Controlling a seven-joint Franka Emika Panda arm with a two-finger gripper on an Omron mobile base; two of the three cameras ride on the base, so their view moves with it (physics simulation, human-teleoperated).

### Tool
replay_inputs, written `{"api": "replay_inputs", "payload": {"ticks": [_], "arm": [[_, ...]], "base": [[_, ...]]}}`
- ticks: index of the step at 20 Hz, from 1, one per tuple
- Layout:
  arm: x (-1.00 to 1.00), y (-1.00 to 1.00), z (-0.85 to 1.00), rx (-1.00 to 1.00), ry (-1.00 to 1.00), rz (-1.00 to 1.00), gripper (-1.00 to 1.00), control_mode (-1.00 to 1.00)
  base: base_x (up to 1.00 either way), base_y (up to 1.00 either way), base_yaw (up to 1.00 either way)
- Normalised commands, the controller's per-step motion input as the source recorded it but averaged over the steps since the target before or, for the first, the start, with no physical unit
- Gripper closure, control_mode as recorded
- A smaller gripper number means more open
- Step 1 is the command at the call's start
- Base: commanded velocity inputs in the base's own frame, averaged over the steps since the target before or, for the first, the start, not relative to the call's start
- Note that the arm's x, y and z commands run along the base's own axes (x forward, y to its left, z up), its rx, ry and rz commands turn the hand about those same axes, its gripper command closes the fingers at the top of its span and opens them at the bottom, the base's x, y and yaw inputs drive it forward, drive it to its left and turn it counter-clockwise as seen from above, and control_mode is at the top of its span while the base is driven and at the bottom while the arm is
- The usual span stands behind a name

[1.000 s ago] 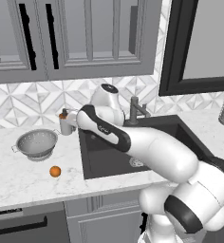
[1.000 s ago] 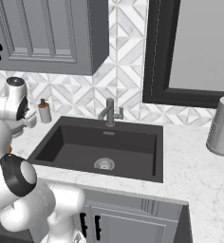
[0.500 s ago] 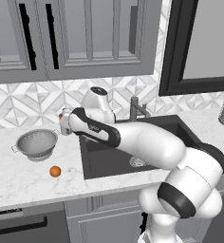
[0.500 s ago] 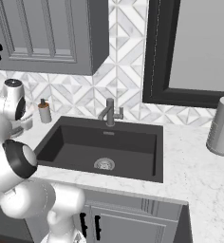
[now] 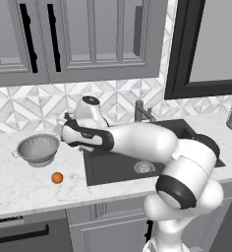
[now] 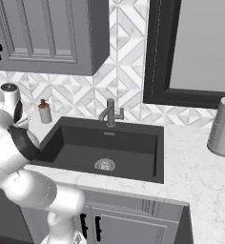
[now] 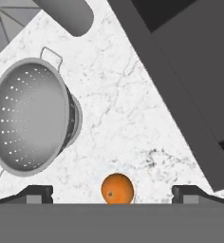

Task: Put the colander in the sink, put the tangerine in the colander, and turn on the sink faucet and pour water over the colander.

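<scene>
Your arm has swung left over the last second, off the sink [image 5: 113, 167] and out over the tabletop [image 5: 19, 187], so the gripper [image 7: 112, 192] now hangs above the stuff you actually need. Looking down the hand, the fingertips [image 7: 35, 193] sit wide apart with nothing between them except the tangerine [image 7: 117, 189], which lies on the marble below, right between the two tips but not held. So the gripper is fully open and empty. The colander [image 7: 31, 116] is up and to the left of the gripper in that view, upright on the tabletop, bowl facing up, also untouched. In the left base view it sits just left of the hand, with the tangerine [image 5: 57, 177] a bit nearer the front edge, well apart from it. What the swing means for the task: nothing is done yet. The sink is empty, the faucet [image 6: 109, 112] is off as far as I can tell, and the colander has to go in first. Heads up though, the gripper is lined up more on the tangerine than on the colander, so I'd guess you want to shift further over to the colander rim before coming down. Grabbing the fruit first gets the order backwards. The rim or a handle looks like the sensible place to pinch.
</scene>
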Motion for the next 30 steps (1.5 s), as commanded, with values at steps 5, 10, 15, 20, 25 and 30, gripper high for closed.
{"api": "replay_inputs", "payload": {"ticks": [5,10,15,20,25,30], "arm": [[0.33,0.23,-0.20,0.00,0.01,-0.02,-1.00,-1.00],[0.38,0.25,-0.21,0.00,0.05,0.00,-1.00,-1.00],[0.35,0.26,-0.25,0.00,0.06,0.00,-1.00,-1.00],[0.38,0.27,-0.27,0.00,0.07,0.00,-1.00,-1.00],[0.42,0.24,-0.28,0.00,0.08,0.00,-1.00,-1.00],[0.41,0.21,-0.30,0.00,0.08,0.00,-1.00,-1.00]], "base": [[0.00,0.00,0.00],[0.00,0.00,0.00],[0.00,0.00,0.00],[0.00,0.00,0.00],[0.00,0.00,0.00],[0.00,0.00,0.00]]}}
